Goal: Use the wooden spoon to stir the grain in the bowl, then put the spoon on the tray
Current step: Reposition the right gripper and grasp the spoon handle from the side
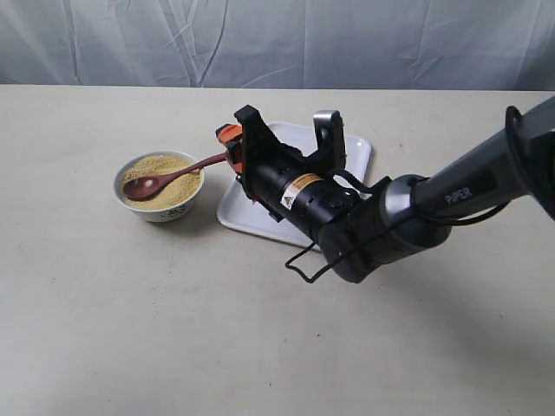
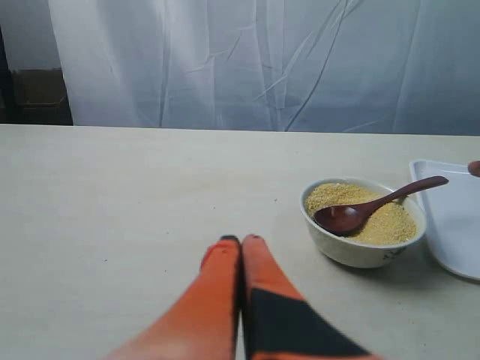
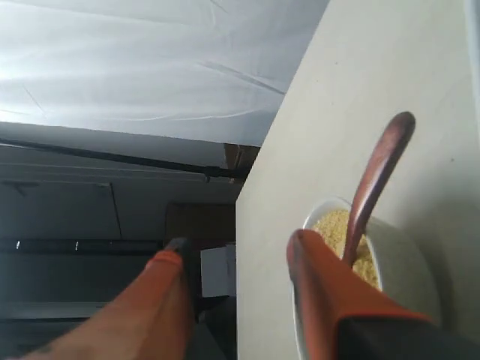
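The right gripper (image 1: 231, 146) has its jaws partly open, and the slim handle tip of the dark reddish-brown wooden spoon (image 1: 169, 178) lies just beside one of them, unclamped. Just ahead of them the spoon's head rests on fine yellow-tan grain (image 1: 178, 192) in the small round white patterned bowl (image 1: 165, 213); the flat white rectangular tray (image 1: 357, 149) lies beneath them. The left gripper (image 2: 241, 241) has its jaws pressed together, holding nothing.

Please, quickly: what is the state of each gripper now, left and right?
Left gripper: closed, holding nothing.
Right gripper: open, beside the handle of the wooden spoon, not gripping it.
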You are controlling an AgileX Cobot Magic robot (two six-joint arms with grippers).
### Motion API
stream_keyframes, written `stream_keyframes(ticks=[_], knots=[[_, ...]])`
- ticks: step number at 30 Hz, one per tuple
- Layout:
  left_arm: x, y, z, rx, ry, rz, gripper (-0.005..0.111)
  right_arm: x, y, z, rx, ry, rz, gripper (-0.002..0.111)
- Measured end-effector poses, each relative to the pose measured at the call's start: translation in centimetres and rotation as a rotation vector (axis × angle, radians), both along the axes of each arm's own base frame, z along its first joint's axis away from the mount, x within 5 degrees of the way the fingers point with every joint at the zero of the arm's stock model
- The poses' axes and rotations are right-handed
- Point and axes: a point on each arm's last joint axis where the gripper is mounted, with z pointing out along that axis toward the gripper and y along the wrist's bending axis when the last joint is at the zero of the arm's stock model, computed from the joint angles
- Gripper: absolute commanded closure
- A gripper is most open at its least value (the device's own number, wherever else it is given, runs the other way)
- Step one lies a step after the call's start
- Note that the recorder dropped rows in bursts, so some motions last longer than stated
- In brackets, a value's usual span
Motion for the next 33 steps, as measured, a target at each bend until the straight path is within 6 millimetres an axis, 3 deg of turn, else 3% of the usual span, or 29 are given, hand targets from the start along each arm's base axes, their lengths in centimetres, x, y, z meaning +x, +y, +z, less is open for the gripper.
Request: stream_keyframes(ticks=[15, 22, 28, 30, 33], knots=[[0.0, 0.0, 0.0, 0.000, 0.000, 0.000, 0.107, 1.4, 1.1, -3.7, -0.075, 0.110, -0.014, 0.066], [0.0, 0.0, 0.0, 0.000, 0.000, 0.000, 0.107, 3.5, 2.9, -4.0, -0.059, 0.102, -0.019, 0.066], [0.0, 0.0, 0.0, 0.000, 0.000, 0.000, 0.107, 4.1, 3.1, -4.9, -0.048, 0.120, -0.057, 0.066], [0.0, 0.0, 0.0, 0.000, 0.000, 0.000, 0.107, 4.2, 3.0, -4.9, -0.057, 0.106, -0.061, 0.070], [0.0, 0.0, 0.0, 0.000, 0.000, 0.000, 0.107, 4.3, 2.9, -4.9, -0.052, 0.093, -0.084, 0.085]])
